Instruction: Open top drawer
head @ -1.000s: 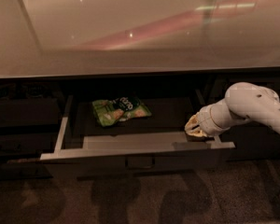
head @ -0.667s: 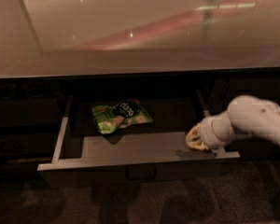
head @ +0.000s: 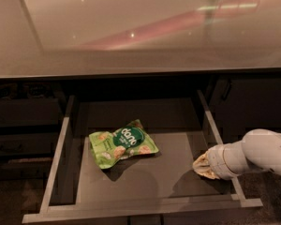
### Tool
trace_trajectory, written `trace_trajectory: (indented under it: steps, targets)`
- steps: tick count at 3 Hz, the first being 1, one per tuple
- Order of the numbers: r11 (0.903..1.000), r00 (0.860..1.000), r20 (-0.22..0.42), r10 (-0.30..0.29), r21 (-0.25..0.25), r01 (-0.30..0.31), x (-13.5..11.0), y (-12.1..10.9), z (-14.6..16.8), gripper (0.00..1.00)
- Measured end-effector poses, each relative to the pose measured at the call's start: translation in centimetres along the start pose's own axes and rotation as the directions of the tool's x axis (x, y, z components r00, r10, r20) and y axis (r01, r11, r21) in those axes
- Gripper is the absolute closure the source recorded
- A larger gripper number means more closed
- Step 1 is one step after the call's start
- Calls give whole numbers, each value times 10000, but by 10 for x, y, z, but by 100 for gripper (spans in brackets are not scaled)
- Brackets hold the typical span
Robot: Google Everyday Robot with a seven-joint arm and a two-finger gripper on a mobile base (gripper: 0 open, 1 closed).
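Note:
The top drawer (head: 55, 159) stands pulled far out from under the counter. Its pale grey rim runs along both sides and across the front, and its dark floor is in full view. The front face and handle are hidden below the frame's edge. My gripper (head: 204, 166), a tan tip on a white arm (head: 260, 154) that reaches in from the right, sits just inside the drawer's right rail, low over the floor near the front. A green snack bag (head: 123, 145) lies flat on the drawer floor, left of the gripper and apart from it.
A glossy pale countertop (head: 140, 27) overhangs the drawer's back. Narrower dark drawers (head: 23, 125) stack at the left, shut. A dark cabinet front (head: 253, 102) stands at the right behind the arm. Dark floor shows below at both corners.
The drawer has slid further out toward the camera, showing more of its floor and the bag. The gripper and arm have moved down and forward with it along the right rail.

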State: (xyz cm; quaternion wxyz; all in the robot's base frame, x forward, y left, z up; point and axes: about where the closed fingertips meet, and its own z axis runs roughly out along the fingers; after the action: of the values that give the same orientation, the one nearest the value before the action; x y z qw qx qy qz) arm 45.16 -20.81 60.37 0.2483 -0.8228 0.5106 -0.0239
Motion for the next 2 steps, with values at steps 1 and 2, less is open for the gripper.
trace_trajectory:
  steps: [1, 2]
  targets:
    - [9998, 9997, -192, -139, 142, 142, -19, -45, -39, 100]
    - [9961, 9944, -891, -564, 628, 621, -51, -84, -95, 100]
